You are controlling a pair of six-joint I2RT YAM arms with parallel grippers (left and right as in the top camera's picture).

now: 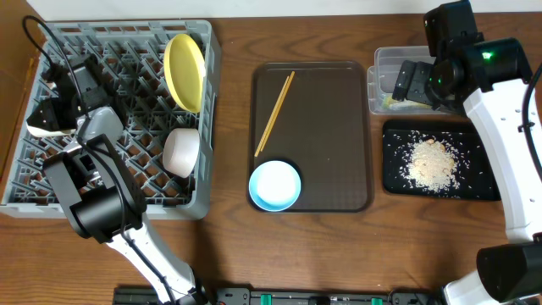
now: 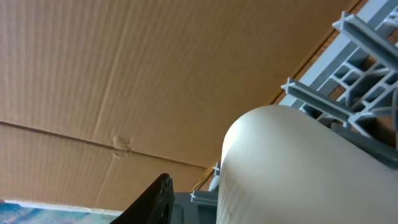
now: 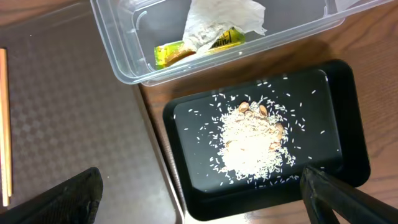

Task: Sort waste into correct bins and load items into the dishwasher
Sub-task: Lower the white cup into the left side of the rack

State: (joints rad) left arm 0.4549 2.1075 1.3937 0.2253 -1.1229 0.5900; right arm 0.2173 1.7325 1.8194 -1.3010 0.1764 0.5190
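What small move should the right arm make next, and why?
Probably carry the open right pincer across to the light blue bowl: wrapper and paper already lie in the clear tub, rice in the black tray, while that bowl and the chopsticks wait on the brown tray.

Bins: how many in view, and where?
2. The clear tub sits at top right of the overhead view; the black tray lies just below it, holding rice scraps. No others seem hidden.

Left to right
We see rack [image 1: 135, 51] left, serving tray [image 1: 330, 127] centre, tub [image 1: 381, 58] behind scrap tray [image 1: 398, 140] at right.
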